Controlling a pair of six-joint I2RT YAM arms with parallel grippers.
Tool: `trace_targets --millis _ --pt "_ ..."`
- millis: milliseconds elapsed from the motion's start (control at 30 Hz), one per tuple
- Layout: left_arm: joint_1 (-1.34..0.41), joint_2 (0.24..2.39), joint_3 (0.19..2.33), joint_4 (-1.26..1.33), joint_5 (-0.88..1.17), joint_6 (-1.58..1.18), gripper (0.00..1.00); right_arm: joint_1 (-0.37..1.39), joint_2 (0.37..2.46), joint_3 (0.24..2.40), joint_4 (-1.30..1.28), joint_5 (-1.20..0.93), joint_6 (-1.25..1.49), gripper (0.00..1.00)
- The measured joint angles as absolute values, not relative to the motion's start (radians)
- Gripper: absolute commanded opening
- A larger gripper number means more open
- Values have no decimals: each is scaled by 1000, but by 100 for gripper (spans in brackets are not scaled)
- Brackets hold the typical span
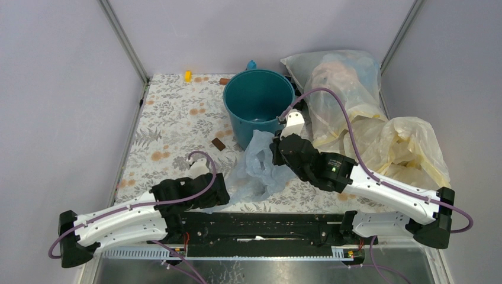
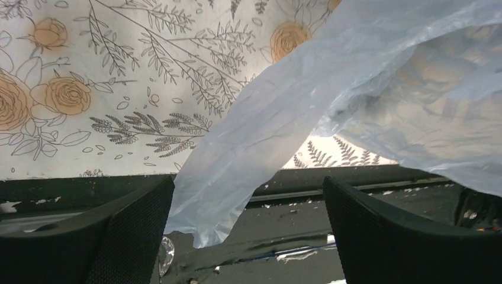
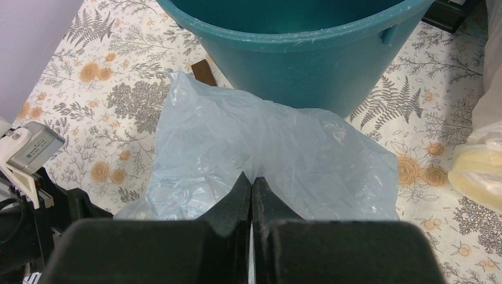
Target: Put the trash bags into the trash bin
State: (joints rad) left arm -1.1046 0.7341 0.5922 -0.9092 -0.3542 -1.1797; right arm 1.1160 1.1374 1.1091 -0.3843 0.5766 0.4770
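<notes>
The right gripper point(image 3: 251, 192) is clenched, its two fingers pressed together on a fold of the trash bag point(image 3: 266, 142). The thin light-blue plastic spreads out ahead of the tips toward the trash bin point(image 3: 296, 53), which stands upright just beyond it on the flowered table point(image 3: 77, 77). Seen from above, the bag drapes from that gripper down onto the table in front of the bin — outside it, not in it. The left gripper point(image 2: 247, 186) is spread wide; a loose corner of the bag hangs in the gap between its fingers point(image 2: 118, 231) — whether it touches either one, I cannot tell.
</notes>
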Motion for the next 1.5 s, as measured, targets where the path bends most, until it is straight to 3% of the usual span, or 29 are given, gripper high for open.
trace_targets --millis 233,633,700,800,867,967,1000,1233,1500 --pt "-1105 629 577 -893 -431 -1206 98 1112 1127 1102 -381 562 477 0" --pt "-1107 681 515 -861 -426 -1225 95 1111 1126 1101 -375 554 477 0" --pt "-1107 680 507 -860 -421 -1232 90 1111 1123 1100 -375 554 477 0" --pt "-1107 672 496 -852 -410 -1239 74 1111 1119 1100 -374 554 477 0" --pt "-1107 656 485 -839 -397 -1244 51 1111 1116 1100 -374 554 477 0" --pt "-1107 634 469 -817 -377 -1246 5 1111 1112 1100 -374 554 477 0" --pt "-1107 630 468 -813 -373 -1246 0 1111 1110 1100 -374 553 477 0" --pt "-1108 623 495 -808 -330 -1217 0 1109 1054 1098 -376 495 475 0" --pt "-1108 558 761 -817 -319 -1137 0 1108 916 1131 -421 461 437 0"
